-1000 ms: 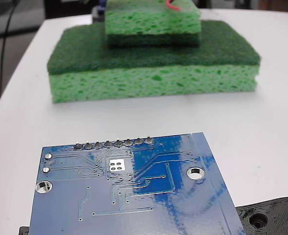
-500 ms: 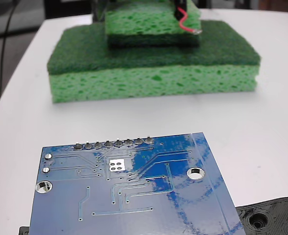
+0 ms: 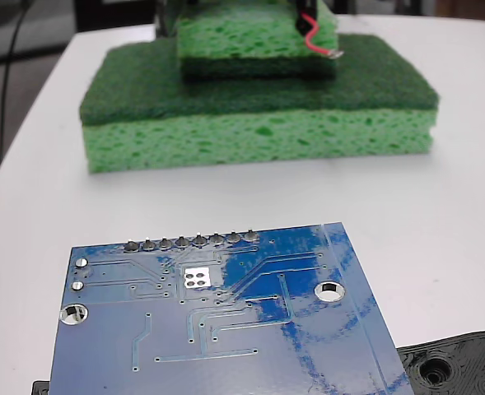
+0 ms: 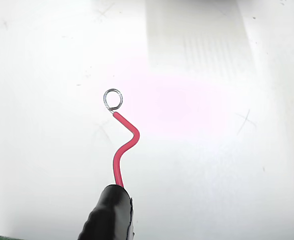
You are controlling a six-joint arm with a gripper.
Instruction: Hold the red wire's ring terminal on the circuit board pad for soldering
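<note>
Wire [image 4: 123, 147] is hanging from my sleeve [image 4: 108, 214], ring [image 4: 112, 99] over bare tabletop [image 3: 440, 214], well apart from the board [image 3: 226, 321] and pad [image 3: 198, 276] at the near edge; gripper state I cannot tell.

From my wrist view, a black sleeve [image 4: 109, 212] sits at six o'clock; the red wire [image 4: 123, 150] kinks up from it toward twelve, ending in a silver ring [image 4: 113, 99] over the white table [image 4: 226, 165].
</note>
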